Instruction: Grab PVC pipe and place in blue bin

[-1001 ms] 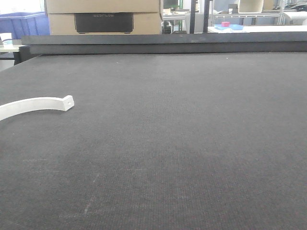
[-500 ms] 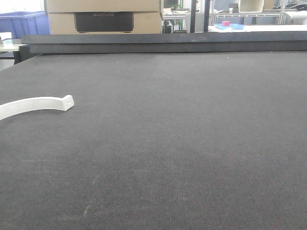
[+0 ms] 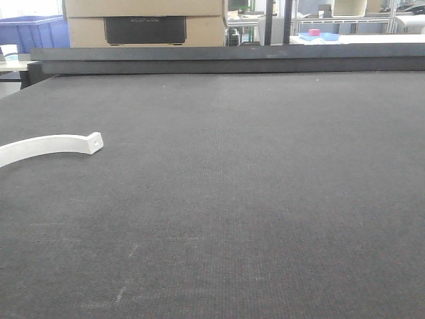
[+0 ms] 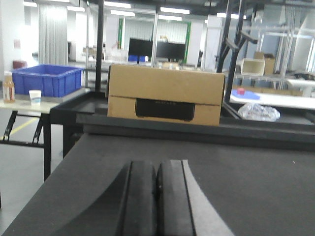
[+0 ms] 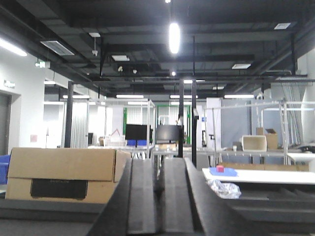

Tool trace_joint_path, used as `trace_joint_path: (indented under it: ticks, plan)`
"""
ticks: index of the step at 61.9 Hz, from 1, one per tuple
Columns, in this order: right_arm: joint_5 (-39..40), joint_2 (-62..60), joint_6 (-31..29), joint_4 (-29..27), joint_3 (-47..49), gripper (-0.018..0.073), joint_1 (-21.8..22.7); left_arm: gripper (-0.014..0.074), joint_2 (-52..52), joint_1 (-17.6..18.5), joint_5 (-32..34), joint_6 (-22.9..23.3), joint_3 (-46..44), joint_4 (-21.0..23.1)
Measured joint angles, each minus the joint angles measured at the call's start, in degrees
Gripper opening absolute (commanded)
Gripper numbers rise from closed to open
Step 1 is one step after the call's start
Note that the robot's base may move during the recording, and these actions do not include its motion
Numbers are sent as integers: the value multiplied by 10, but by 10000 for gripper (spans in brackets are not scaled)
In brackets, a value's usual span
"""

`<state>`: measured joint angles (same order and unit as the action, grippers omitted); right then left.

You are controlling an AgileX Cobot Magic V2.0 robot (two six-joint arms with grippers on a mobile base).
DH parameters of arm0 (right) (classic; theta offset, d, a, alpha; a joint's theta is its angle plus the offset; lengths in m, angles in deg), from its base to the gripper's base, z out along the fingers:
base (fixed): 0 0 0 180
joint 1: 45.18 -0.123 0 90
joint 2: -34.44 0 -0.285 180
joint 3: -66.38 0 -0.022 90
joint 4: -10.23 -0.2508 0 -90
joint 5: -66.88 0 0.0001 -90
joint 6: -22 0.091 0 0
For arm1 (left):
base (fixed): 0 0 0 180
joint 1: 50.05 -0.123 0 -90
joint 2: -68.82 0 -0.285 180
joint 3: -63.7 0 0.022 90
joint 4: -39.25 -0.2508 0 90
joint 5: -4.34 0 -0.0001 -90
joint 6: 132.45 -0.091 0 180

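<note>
The PVC pipe (image 3: pixel 50 145), a slim white curved piece with a small hole at its squared end, lies flat on the dark table (image 3: pixel 265 199) at the left edge of the front view. Its other end runs out of frame. The blue bin (image 3: pixel 33 32) stands beyond the table's far left corner, on a side table in the left wrist view (image 4: pixel 47 80). My left gripper (image 4: pixel 157 166) is shut with nothing in it, low over the table. My right gripper (image 5: pixel 158 164) is shut and empty, pointing tilted upward at the room. Neither gripper shows in the front view.
A cardboard box (image 3: pixel 143 23) sits behind a raised black ledge (image 3: pixel 226 60) along the table's far edge. A paper cup (image 4: pixel 34 97) and a bottle (image 4: pixel 8 88) stand beside the bin. A white table with a crumpled plastic bag (image 4: pixel 258 112) is at far right.
The front view has shifted very slightly against the background. The pipe lies where it was.
</note>
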<state>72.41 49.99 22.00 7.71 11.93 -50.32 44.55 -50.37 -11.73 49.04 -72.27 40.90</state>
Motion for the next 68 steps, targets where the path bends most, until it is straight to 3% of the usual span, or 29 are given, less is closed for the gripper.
trace_joint_path:
  ticks: [18,28,51,68]
  plan:
    - [-224,157,0,0,175,-167,0,-111,-181,0,-173,0,-192,-32]
    - [-295,254,0,0,212,-167,0,-111,-274,0,-262,0,-242,-33]
    - [-499,488,0,-4,225,-167,0,-111,-431,0,-302,0,-247,10]
    - [-533,598,0,-11,225,-167,0,-111,-486,0,-303,0,-242,38]
